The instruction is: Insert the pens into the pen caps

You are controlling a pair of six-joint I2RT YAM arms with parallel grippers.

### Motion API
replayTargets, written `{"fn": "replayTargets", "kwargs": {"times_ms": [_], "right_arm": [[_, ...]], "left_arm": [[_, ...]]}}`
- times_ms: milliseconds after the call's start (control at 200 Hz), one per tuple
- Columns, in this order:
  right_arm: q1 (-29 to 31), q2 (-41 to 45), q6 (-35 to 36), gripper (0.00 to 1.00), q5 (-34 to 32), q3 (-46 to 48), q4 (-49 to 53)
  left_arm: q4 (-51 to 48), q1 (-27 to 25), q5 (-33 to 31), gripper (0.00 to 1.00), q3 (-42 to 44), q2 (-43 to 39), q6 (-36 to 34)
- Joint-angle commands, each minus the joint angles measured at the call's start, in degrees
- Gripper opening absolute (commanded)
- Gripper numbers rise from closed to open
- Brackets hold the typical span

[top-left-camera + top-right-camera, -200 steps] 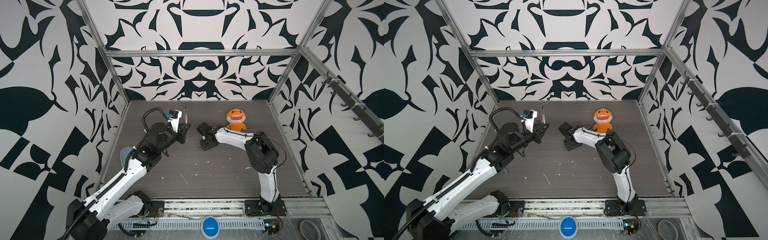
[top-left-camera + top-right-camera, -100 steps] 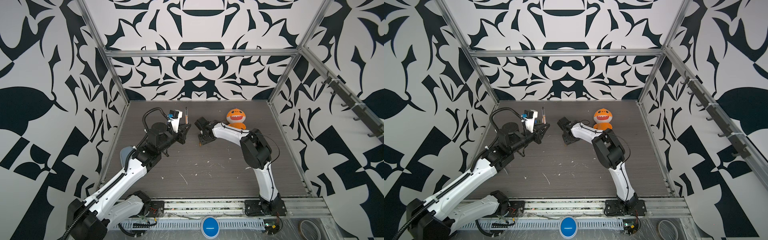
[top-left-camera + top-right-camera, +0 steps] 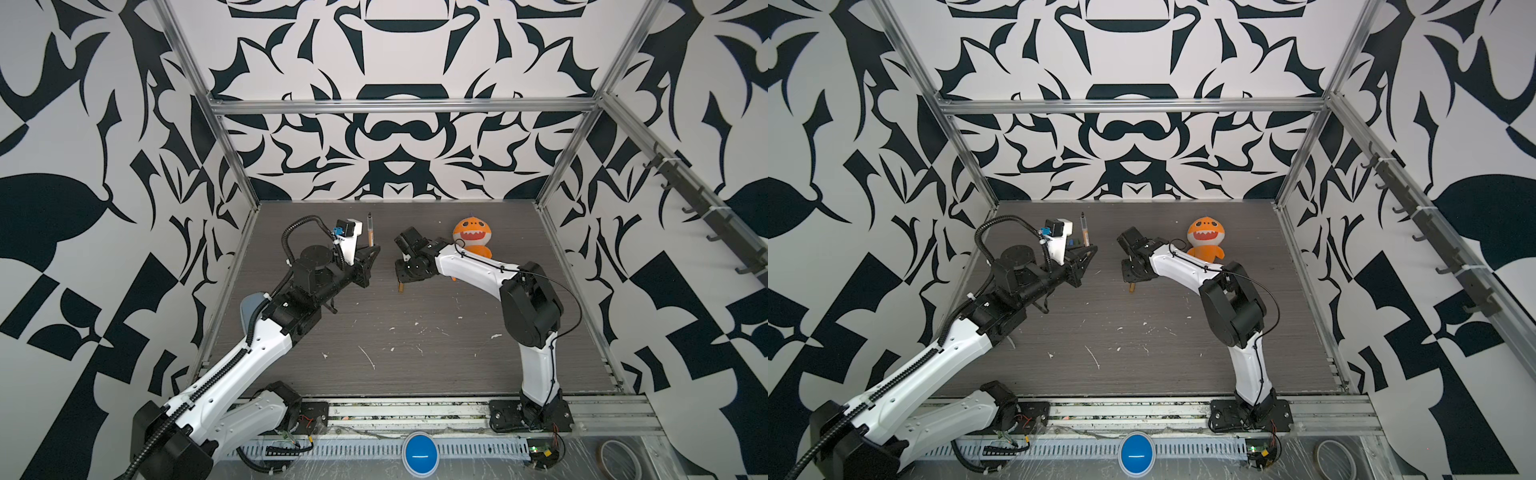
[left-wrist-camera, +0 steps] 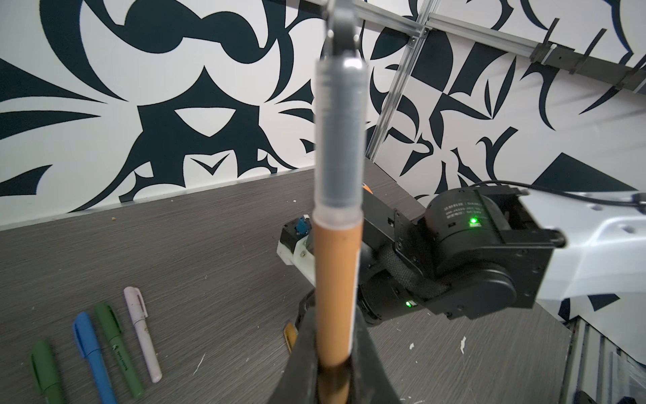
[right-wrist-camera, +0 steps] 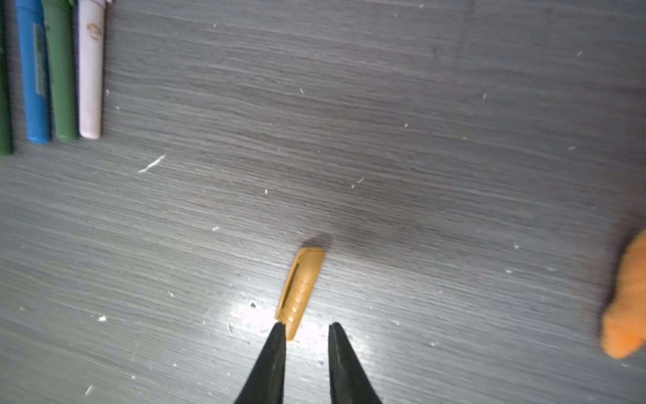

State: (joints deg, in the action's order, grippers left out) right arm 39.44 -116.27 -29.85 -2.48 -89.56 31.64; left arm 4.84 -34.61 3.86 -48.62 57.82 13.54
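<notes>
Your left gripper (image 4: 335,335) is clamped on the orange pen (image 4: 336,273) and holds it upright, tip up. Your right gripper (image 5: 304,330) has its jaws slightly apart. The cap (image 5: 301,286) lies on the table (image 5: 454,140), its near end just between the fingertips. Four capped pens (image 4: 91,353) lie side by side, apart from it.

Gripper (image 5: 307,330) tips slightly apart, mustard cap (image 5: 300,292) flat on table (image 5: 419,157) w/ end by one tip, blue pen (image 5: 35,77), green pen (image 5: 63,77), pink pen (image 5: 91,77) side by side, well apart, orange plush (image 5: 625,307)
</notes>
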Motion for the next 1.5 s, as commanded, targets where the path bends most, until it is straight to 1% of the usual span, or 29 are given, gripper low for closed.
{"fn": "replayTargets", "kwargs": {"times_ms": [0, 155, 320, 490, 605, 740, 870, 945, 1055, 1120, 1210, 1300, 1495], "right_arm": [[-0.15, -0.89, -6.0, 0.29, 1.64, -0.13, -2.02], [-0.16, -3.27, -7.39, 0.31, 1.7, -2.17, -1.35], [-0.17, -4.23, -8.44, 0.29, -0.1, -1.47, -1.84], [-0.26, -5.61, -8.56, 0.27, 1.43, -1.21, -3.09], [-0.4, -6.46, -8.21, 0.24, 1.16, -1.58, -3.0], [-0.47, -7.04, -7.4, 0.2, 1.09, -1.78, -2.83], [-0.45, -6.58, -6.07, 0.3, 2.74, -2.2, -2.29], [-0.5, -5.55, -5.12, 0.32, 3.39, -2.27, -1.83], [-0.66, -3.75, -3.58, 0.32, 3.45, -3.12, -0.76], [-1.06, -3.1, -2.97, 0.31, 3.53, -3.76, -0.12], [-1.13, -3.23, -1.07, 0.26, 2.1, -5.05, 0.94], [-1.21, -4.83, 0.46, 0.25, 1.44, -7.29, 3.55], [-1.26, -6.79, 1.1, 0.24, 1.06, -8.44, 4.0]], "left_arm": [[0.43, 0.15, -0.17, 0.06, -0.44, -1.16, 0.34], [0.31, 0.13, 0.75, 0.06, -0.6, -1.05, 0.52], [0.68, 0.12, 1.34, 0.06, -0.51, -1.22, 0.7], [0.65, 0.07, 2.11, 0.06, -0.6, -0.87, 1.06], [0.64, 0.07, 2.02, 0.06, -0.52, -0.98, 1.05], [0.78, 0.11, 1.96, 0.06, -0.51, -0.72, 0.91], [0.74, 0.07, 2.07, 0.06, -0.6, -0.43, 0.93], [0.68, 0.12, 2.12, 0.06, -0.59, -0.34, 0.8], [0.71, 0.1, 2.22, 0.06, -0.68, -0.1, 0.87], [0.7, 0.13, 2.3, 0.06, -0.77, -0.01, 0.85], [0.61, 0.13, 2.55, 0.06, -0.77, 0.02, 0.84], [0.64, 0.07, 2.49, 0.06, -0.78, 0.07, 0.8], [0.6, 0.07, 2.61, 0.06, -0.79, 0.23, 0.79]]}}
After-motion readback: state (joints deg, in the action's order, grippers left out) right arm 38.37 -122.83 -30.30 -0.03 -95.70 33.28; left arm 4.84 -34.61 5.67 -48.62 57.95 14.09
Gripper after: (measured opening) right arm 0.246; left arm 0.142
